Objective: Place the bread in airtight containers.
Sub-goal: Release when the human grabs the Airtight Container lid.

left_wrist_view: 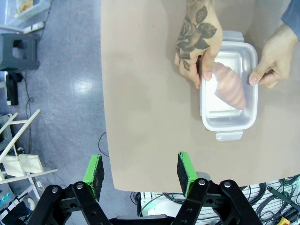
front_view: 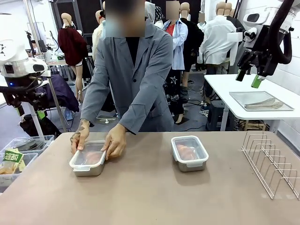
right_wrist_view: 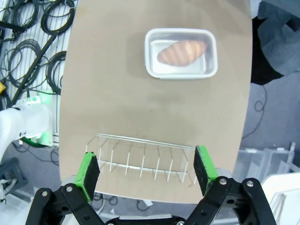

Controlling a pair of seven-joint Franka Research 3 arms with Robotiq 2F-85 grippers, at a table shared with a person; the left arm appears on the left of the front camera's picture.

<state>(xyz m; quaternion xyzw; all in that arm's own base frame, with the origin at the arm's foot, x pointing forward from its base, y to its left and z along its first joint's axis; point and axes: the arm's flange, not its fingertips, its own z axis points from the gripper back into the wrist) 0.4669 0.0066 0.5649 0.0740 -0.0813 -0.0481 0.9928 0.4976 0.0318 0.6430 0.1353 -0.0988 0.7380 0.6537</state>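
Pressing down on the lid of the left container (front_view: 88,163) with both hands (front_view: 115,142), croissant (left_wrist_view: 228,86) inside lying along the pan's long axis (seen through clear plastic). Sitting lidded mid-table, the right container (front_view: 189,153), its croissant (right_wrist_view: 182,52) lengthwise too. Hanging clear of the table with jaws apart and empty: left gripper (left_wrist_view: 140,172), right gripper (right_wrist_view: 146,168).

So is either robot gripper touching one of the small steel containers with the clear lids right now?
No, both grippers hang open above and away from the table, while only the person's hands press on the left lidded steel container.
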